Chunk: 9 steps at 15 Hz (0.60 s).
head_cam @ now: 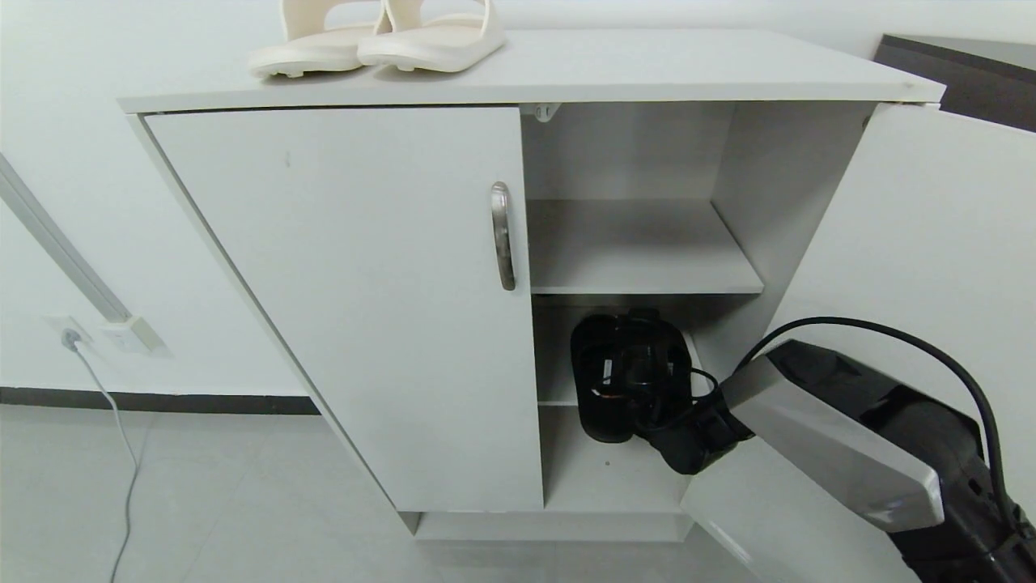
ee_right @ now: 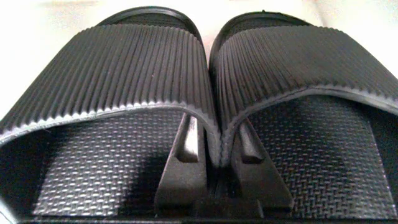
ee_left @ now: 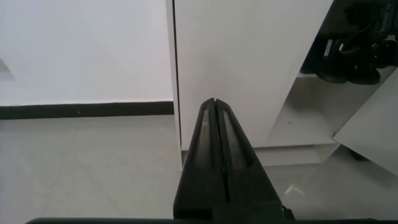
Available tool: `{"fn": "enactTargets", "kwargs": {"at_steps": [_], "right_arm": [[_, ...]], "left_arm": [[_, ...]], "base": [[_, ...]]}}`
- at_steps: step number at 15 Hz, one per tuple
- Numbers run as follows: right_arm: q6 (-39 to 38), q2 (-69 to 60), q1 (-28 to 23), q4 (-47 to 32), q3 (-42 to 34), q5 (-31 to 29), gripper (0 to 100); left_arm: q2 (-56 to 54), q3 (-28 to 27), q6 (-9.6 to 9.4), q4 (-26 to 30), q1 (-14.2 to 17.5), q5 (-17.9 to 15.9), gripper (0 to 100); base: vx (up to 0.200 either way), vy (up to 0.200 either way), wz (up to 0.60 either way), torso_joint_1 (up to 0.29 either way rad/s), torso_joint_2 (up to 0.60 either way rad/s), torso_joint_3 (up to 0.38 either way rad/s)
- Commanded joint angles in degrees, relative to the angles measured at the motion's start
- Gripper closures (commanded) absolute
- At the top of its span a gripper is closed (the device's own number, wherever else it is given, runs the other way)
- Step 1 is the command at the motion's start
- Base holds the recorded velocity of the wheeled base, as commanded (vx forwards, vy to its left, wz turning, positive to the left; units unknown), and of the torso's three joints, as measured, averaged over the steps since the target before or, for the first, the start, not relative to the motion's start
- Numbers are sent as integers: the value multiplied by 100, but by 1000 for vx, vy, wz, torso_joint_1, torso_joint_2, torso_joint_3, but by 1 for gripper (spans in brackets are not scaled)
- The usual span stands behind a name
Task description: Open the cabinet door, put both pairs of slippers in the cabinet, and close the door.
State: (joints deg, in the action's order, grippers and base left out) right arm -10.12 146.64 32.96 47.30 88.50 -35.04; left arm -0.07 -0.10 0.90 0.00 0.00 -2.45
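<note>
The white cabinet (head_cam: 647, 69) has its right door (head_cam: 931, 243) swung open and its left door (head_cam: 348, 308) closed. A black pair of slippers (head_cam: 627, 372) is held about level at the front of the lower compartment, just under the middle shelf (head_cam: 639, 251). My right gripper (head_cam: 647, 405) is shut on them. Its fingers (ee_right: 189, 146) pinch the two inner strap edges of the black slippers (ee_right: 124, 74) together. A cream pair of slippers (head_cam: 380, 40) lies on the cabinet top at the left. My left gripper (ee_left: 214, 102) is shut and holds nothing, well above the floor, back from the closed door.
The left door carries a metal handle (head_cam: 502, 235) at its inner edge. The open right door (ee_left: 373, 130) stands out on the right beside my right arm. A wall socket with a cable (head_cam: 69, 336) sits left of the cabinet, above grey floor tiles (head_cam: 202, 502).
</note>
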Motion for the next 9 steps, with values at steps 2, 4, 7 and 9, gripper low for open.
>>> {"fn": "enactTargets", "kwargs": {"at_steps": [2, 4, 7, 9], "right_arm": [[1, 277, -106, -300, 607, 120, 100], [1, 365, -106, -485, 879, 111, 100], [1, 515, -115, -625, 1169, 76, 100], [1, 550, -115, -643, 1204, 67, 100]], "left_arm": [[7, 1, 6, 0, 0, -1, 100], [7, 1, 6, 0, 0, -1, 100], [7, 1, 6, 0, 0, 8, 100], [7, 1, 6, -9, 0, 8, 100]], "base": [[0, 0, 0, 0, 0, 0], [0, 0, 0, 0, 0, 0], [0, 0, 0, 0, 0, 0], [0, 0, 0, 0, 0, 0]]}}
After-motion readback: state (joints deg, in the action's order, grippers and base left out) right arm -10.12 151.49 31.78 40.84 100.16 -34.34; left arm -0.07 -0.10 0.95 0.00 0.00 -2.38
